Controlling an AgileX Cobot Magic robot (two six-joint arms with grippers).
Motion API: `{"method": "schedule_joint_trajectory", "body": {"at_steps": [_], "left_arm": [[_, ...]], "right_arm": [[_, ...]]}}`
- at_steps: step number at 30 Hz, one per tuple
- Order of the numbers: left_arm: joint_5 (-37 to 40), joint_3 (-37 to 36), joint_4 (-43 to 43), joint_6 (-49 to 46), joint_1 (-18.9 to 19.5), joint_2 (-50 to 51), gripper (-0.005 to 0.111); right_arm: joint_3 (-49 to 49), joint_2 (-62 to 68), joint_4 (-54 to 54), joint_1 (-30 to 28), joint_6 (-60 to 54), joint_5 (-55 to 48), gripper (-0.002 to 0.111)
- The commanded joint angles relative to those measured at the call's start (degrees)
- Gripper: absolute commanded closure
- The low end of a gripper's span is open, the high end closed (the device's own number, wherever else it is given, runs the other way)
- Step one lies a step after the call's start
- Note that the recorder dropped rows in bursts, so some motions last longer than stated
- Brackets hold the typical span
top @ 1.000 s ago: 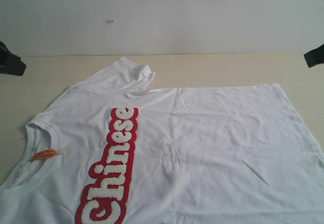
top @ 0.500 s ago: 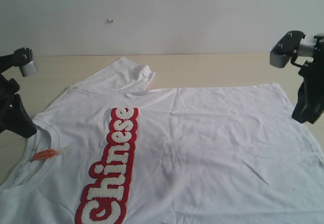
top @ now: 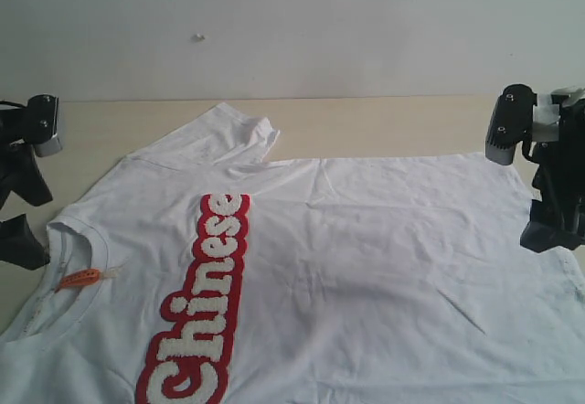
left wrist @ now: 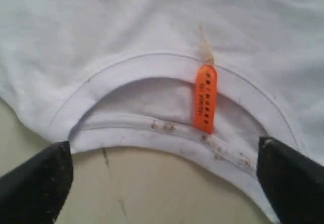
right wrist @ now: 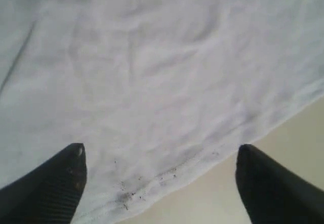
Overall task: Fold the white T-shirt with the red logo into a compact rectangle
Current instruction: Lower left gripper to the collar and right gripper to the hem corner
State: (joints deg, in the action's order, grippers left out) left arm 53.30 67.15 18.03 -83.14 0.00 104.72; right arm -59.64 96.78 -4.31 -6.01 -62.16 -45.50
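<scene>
Plainly released, the left gripper (left wrist: 162, 144) has its fingers (left wrist: 35, 183) spread wide with nothing between them, straddling the ribbed collar (left wrist: 152, 64) and orange neck tag (left wrist: 205, 98) of the white T-shirt (top: 366, 267). The right gripper (right wrist: 161, 148) is likewise spread and empty, over the hem (right wrist: 167, 176). The shirt lies front up on the bench (top: 384, 125), the red logo (top: 206, 303) across its chest and one sleeve (top: 233, 134) rumpled.
</scene>
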Motion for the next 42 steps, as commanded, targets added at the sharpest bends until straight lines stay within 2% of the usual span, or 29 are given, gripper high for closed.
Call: {"method": "schedule_joint_trajectory", "body": {"at_steps": [1,6,11,13,18,20,23,27,29,32,33,37,39,42], "left_arm": [[-1.25,0.38,3.60,0.91,-0.03,0.01,0.002],[-1.25,0.38,2.49,0.91,-0.03,0.01,0.002],[-1.25,0.38,2.49,0.91,-0.03,0.01,0.002],[-1.25,0.38,2.49,0.91,-0.03,0.01,0.002],[-1.25,0.38,2.49,0.91,-0.03,0.01,0.002],[-1.01,0.38,2.24,0.91,-0.03,0.01,0.002],[-0.76,0.38,1.39,0.91,-0.03,0.01,0.002],[0.97,0.38,-0.60,0.54,-0.03,0.01,0.002],[1.36,0.38,-1.02,0.54,-0.03,0.01,0.002],[1.46,0.38,-0.91,-0.77,-0.03,0.01,0.002],[1.64,0.38,-0.91,-0.77,-0.03,0.01,0.002],[3.95,-0.07,-1.72,-1.34,-0.03,0.01,0.002],[3.95,-1.64,-1.48,-4.96,-0.31,0.01,0.002],[-0.95,-5.14,-1.62,-11.17,-1.38,0.01,0.002]], "right_arm": [[0.43,1.61,0.00,-0.30,0.05,-0.18,0.024],[0.43,1.95,0.46,-0.30,0.51,1.87,0.024],[0.43,1.82,5.98,-0.30,2.18,5.70,0.024],[0.43,1.73,5.79,-0.30,5.34,6.98,0.024],[0.43,2.47,5.96,-0.30,5.29,6.93,0.024],[0.43,2.86,8.32,-0.30,5.29,6.70,0.020],[0.43,2.95,9.85,0.02,5.29,5.85,0.005],[0.43,2.95,9.85,0.02,4.64,3.46,0.003],[0.43,2.95,9.21,0.02,0.98,0.13,0.003],[0.43,2.95,2.97,0.02,-13.99,-9.38,0.003],[0.43,2.95,1.42,0.02,-15.81,-10.81,0.003],[0.43,2.95,0.42,0.02,-17.58,-12.60,0.003],[0.43,2.95,0.42,0.02,-17.48,-12.34,0.003],[0.43,2.95,0.23,0.02,-17.19,-11.28,0.003]]}}
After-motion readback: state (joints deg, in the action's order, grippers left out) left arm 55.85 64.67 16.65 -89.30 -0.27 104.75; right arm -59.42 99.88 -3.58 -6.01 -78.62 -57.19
